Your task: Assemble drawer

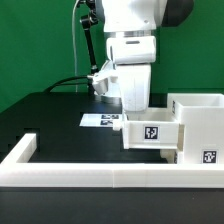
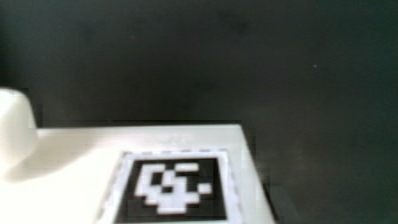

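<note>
A small low white tray (image 1: 152, 132) with a square tag on its near face sits against the open side of the tall white case (image 1: 197, 118), which stands at the exterior view's right and bears its own tag. My gripper (image 1: 134, 108) reaches straight down onto the tray's wall farthest from the case and looks shut on it. In the wrist view a white tray surface (image 2: 107, 150) with a blurred tag (image 2: 171, 186) fills the lower part, very close to the camera, and the fingertips are hidden. The second small tray shows partly, low beneath the first one.
The long low white border rail (image 1: 100, 168) runs along the front and turns back at the exterior view's left. The marker board (image 1: 103, 120) lies flat on the black table (image 1: 50, 115) behind the gripper. A black cable hangs behind the arm.
</note>
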You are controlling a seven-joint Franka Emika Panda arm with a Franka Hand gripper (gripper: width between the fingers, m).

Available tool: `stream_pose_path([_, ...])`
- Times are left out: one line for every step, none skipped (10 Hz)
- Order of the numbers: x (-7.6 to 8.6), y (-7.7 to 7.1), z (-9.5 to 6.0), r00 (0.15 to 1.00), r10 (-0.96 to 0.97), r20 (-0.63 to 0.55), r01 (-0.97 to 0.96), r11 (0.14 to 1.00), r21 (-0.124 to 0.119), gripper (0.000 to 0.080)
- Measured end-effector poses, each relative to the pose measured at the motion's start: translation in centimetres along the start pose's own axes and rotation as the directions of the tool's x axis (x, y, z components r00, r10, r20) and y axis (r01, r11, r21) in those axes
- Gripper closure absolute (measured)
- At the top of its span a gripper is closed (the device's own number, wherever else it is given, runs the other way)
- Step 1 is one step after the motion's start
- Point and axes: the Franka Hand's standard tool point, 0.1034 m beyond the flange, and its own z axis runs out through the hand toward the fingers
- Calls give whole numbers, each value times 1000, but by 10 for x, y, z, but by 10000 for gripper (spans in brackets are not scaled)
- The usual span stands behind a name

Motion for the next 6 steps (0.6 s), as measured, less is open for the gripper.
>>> stream_pose_path([0,-1,1,1000,0,0,0,1000,2,757])
stream_pose_path([0,-1,2,1000,0,-1,0,1000,4,757])
stream_pose_path([1,-1,2,1000,2,-2,-2,1000,4,757])
stream_pose_path([2,-1,3,1000,2,-2,-2,1000,5,757])
stream_pose_path([3,-2,4,1000,1,-3,-1,1000,7,757])
stream_pose_path([5,-2,4,1000,-1,-3,1,1000,7,757])
